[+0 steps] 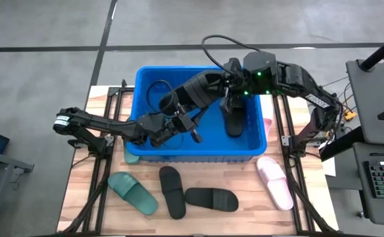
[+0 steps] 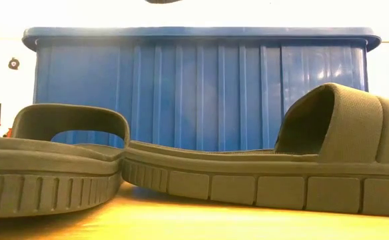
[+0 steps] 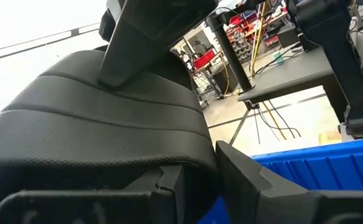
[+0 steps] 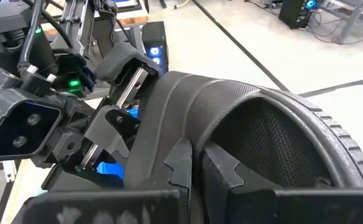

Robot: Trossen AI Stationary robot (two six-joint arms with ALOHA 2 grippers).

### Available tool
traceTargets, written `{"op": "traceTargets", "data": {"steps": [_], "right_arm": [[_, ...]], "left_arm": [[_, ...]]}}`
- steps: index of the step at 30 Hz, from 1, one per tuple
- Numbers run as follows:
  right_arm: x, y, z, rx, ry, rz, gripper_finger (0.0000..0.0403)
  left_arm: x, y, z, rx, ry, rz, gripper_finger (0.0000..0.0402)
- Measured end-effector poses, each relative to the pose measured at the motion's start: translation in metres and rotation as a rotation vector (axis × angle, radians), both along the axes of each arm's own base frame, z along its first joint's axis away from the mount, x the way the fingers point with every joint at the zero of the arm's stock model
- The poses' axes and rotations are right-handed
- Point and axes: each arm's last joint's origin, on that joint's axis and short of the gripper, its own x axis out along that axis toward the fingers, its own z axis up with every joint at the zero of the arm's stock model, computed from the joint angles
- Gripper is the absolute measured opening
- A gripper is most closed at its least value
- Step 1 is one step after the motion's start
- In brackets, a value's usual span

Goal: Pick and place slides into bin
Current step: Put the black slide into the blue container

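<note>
Black slide [image 4: 243, 124] fills both wrist views, both pincers [image 1: 235, 92] grasping it over bin [image 1: 146, 79].

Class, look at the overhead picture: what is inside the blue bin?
Inside the bin one black slide shows near its right wall, with both tools, left and right, on another above the bin. The arms cover much of the floor, so anything beneath them is hidden.

From above I can see the left gripper [image 1: 230, 85]; it is near the bin's middle. The bin [image 1: 146, 79] hides part of a green slide [image 1: 131, 158]. Low view crops both black slides [image 2: 261, 167]
</note>
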Motion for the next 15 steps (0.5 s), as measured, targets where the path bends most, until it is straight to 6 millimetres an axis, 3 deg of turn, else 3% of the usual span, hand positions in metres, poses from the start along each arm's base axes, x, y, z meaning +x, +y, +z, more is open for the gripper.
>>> {"op": "traceTargets", "data": {"steps": [5, 15], "right_arm": [[-0.004, -0.009, 0.001, 0.013, -0.004, -0.033, 0.0011], [-0.011, -0.023, 0.004, -0.005, -0.011, -0.119, 0.0011]], "left_arm": [[0.0, 0.001, 0.0, 0.004, 0.009, 0.005, 0.0095], [-0.002, 0.003, -0.001, -0.022, 0.012, 0.13, 0.0232]]}}
